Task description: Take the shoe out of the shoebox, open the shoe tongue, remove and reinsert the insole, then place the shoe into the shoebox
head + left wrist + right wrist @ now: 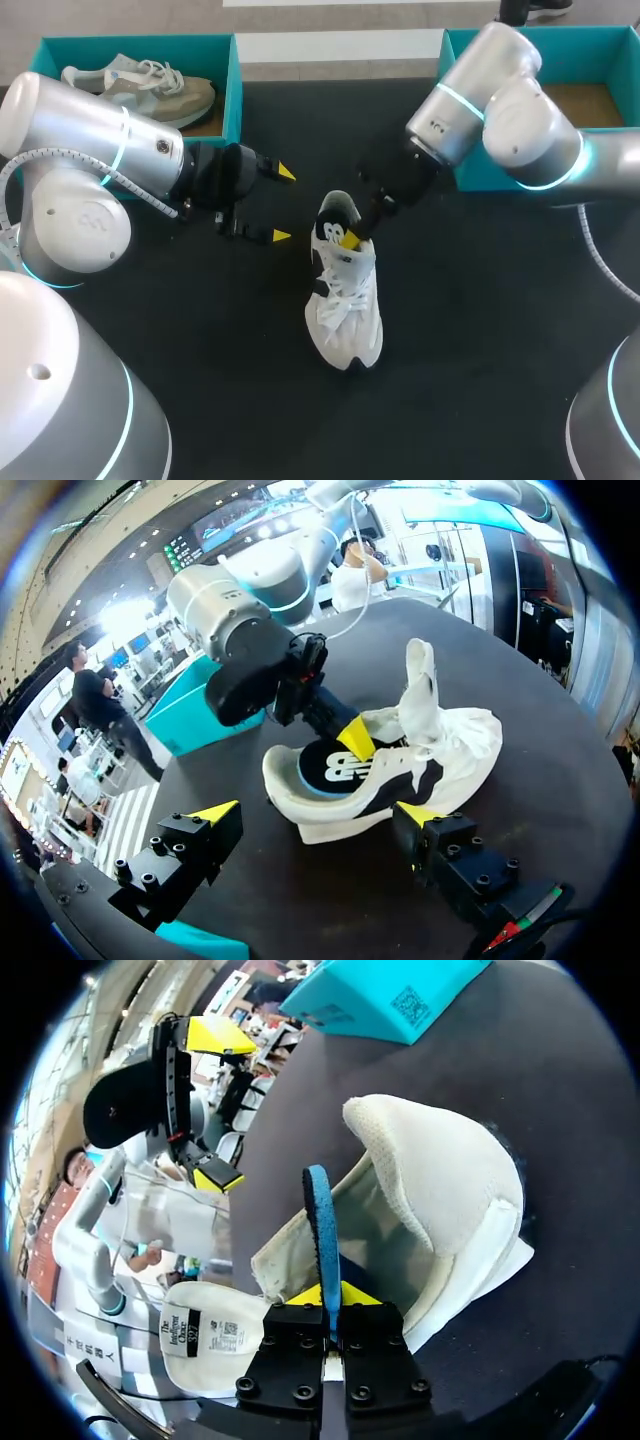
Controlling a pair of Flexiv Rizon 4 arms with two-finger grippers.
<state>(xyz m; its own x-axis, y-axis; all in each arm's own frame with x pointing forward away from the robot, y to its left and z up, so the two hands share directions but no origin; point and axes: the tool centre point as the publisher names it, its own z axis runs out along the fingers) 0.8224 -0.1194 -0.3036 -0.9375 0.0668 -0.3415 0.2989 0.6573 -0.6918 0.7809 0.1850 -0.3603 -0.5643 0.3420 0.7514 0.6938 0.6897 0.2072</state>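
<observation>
1. White lace-up sneaker (pixel 345 300) on black tabletop (pixel 480 350), toe nearest, tongue raised.
2. Right gripper (pixel 350 238) at heel opening, pinching blue-edged insole (pixel 318 1230).
3. Left gripper (pixel 284 205) beside heel, fingers spread, empty.
4. Teal cardboard shoebox (pixel 470 175) beyond, well apart from sneaker.

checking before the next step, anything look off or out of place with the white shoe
Only the insole stands out: it is up on edge, partly out of the white shoe, pinched between the fingers of the right gripper. That suits the insole step and is not a fault. No damage or spill shows.
</observation>
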